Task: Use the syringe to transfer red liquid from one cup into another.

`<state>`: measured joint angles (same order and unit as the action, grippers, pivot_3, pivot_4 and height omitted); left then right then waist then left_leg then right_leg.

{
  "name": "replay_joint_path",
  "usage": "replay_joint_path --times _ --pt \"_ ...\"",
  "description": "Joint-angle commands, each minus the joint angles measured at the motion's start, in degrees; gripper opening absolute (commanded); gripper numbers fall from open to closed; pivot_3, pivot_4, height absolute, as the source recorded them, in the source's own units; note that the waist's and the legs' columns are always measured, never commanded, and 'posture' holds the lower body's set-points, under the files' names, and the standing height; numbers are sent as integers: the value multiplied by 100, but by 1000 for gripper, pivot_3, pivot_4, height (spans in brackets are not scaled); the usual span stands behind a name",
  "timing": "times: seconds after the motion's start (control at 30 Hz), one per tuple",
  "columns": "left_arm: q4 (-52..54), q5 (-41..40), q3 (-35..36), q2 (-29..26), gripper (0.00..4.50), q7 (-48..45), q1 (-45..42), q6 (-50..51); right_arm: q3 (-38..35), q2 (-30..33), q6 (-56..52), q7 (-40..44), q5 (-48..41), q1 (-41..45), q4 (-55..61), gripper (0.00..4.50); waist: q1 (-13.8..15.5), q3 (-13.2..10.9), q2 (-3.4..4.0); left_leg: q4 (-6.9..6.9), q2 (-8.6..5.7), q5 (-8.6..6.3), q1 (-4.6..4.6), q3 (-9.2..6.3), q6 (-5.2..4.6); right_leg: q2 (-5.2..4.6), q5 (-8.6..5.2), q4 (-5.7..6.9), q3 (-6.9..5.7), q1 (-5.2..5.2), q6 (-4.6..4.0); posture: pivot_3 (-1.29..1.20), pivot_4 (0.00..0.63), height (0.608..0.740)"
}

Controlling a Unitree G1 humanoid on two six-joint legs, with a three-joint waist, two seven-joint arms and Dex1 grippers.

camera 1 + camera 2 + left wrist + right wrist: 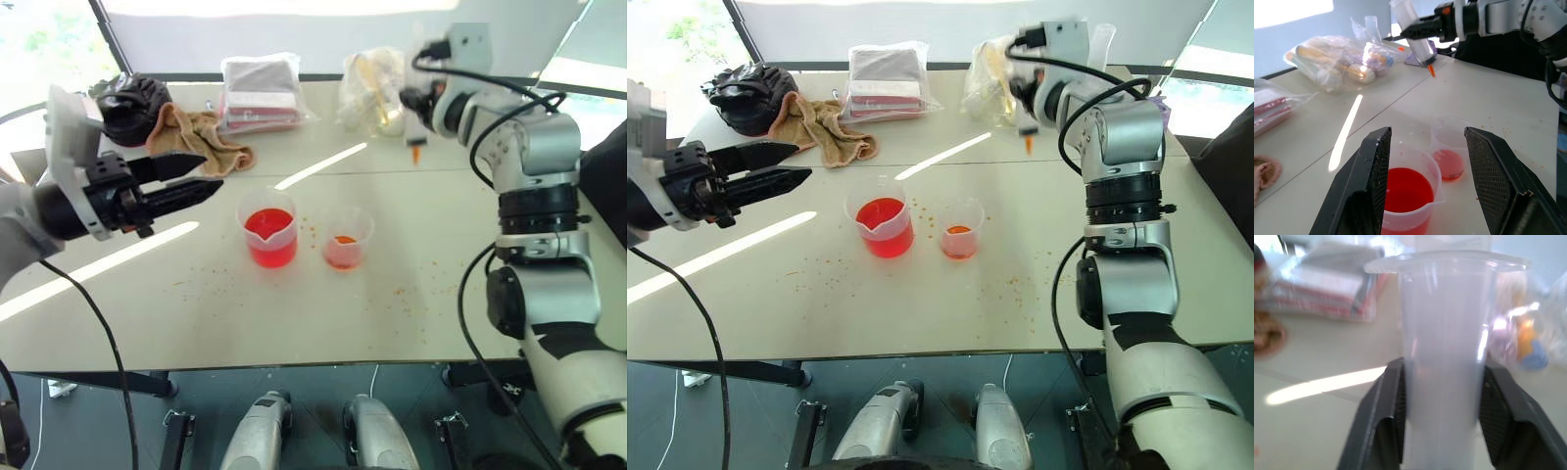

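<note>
White tabletop (294, 323), speckled red. Right end effector (1442, 401) clamped on syringe (1413, 32), upper right of frame. Beaker (269, 227) and smaller cup (347, 238) centre; left end effector (201, 178) spread apart, left.

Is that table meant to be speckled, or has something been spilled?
Spilled, by the look of it. Small orange-red specks dot the table around the beaker and the smaller cup, the same colour as the red liquid. The syringe, clamped in the right gripper, has an orange tip hanging over bare tabletop, so it may drip.

beaker (268, 235) left of cup (346, 240) (adjacent)
</note>
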<state>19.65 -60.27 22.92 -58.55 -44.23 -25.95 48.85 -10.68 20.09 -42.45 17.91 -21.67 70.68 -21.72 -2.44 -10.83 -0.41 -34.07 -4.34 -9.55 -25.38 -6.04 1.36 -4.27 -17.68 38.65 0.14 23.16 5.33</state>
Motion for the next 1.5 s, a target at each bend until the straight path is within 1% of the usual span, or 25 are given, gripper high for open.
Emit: replay_joint_path --times 0.03,0.13,0.23,0.37,0.47,0.57,0.7,0.73,0.83,1.03,1.27,1.5 --pt "-133 253 -91 -159 2496 -268 -246 -180 -389 -631 556 739 -1082 46 1065 1402 -39 -1 1 1 2 0 0 3 0 3 0 5 6 6 0 0 150 736" --pt "-301 340 -120 -257 2496 -397 -565 -171 -243 -1235 902 1134 -1435 -338 1464 1402 -29 3 -5 1 6 1 2 1 2 6 -1 23 9 13 -1 0 150 736" --pt "-338 452 -200 -314 2496 -500 -735 -162 7 -1487 1161 1473 -1470 -644 1616 1402 -6 4 -7 -5 6 4 4 3 8 9 -1 37 22 17 -1 0 150 736" --pt "-262 355 -142 -432 2496 -507 -839 51 694 -1739 1580 1884 -1147 -1273 1736 1402 -4 4 -7 -13 3 8 6 3 13 10 0 46 29 17 -1 0 150 736" --pt "-302 303 -86 -503 2496 -486 -949 181 1022 -1836 1852 2012 -939 -1626 1774 1402 -14 4 -7 -11 4 10 5 4 17 13 0 55 38 28 -1 0 150 736" --pt "-334 186 -128 -486 2496 -359 -1218 351 1395 -1902 2363 2103 -521 -2009 1625 1402 -17 4 -8 -9 6 12 7 5 20 16 0 57 43 30 -1 0 150 736" --pt "-322 62 -253 -336 2496 -206 -1512 520 1673 -1973 2940 2148 -96 -2258 1369 1402 -15 4 -8 -10 7 13 7 4 23 19 0 57 43 29 -1 0 150 736" --pt "-283 42 -324 -227 2496 -140 -1533 551 1726 -1999 3046 2154 -23 -2313 1325 1402 -14 4 -8 -9 7 14 8 4 24 19 0 57 44 29 -2 0 150 736" --pt "-188 148 -529 23 2496 -75 -1430 501 1849 -2075 3315 2146 169 -2438 1157 1402 -12 5 -9 -9 7 15 11 4 26 19 0 60 47 27 -2 0 150 736" --pt "-168 457 -827 267 2496 -176 -1314 305 1982 -2164 3704 2147 462 -2581 852 1402 -12 4 -9 -9 11 17 11 4 30 26 0 62 50 29 -2 0 150 736" --pt "-424 857 -1100 606 2496 -213 -1477 45 2074 -2259 3963 2152 664 -2675 574 1402 -11 4 -9 -9 12 19 12 3 33 39 1 61 52 28 -4 0 150 736" --pt "-387 1072 -1219 905 2496 -198 -1463 -89 2157 -2299 4019 2152 761 -2779 593 1402 -10 5 -9 -9 17 19 13 3 34 46 3 62 58 29 -6 0 150 736"
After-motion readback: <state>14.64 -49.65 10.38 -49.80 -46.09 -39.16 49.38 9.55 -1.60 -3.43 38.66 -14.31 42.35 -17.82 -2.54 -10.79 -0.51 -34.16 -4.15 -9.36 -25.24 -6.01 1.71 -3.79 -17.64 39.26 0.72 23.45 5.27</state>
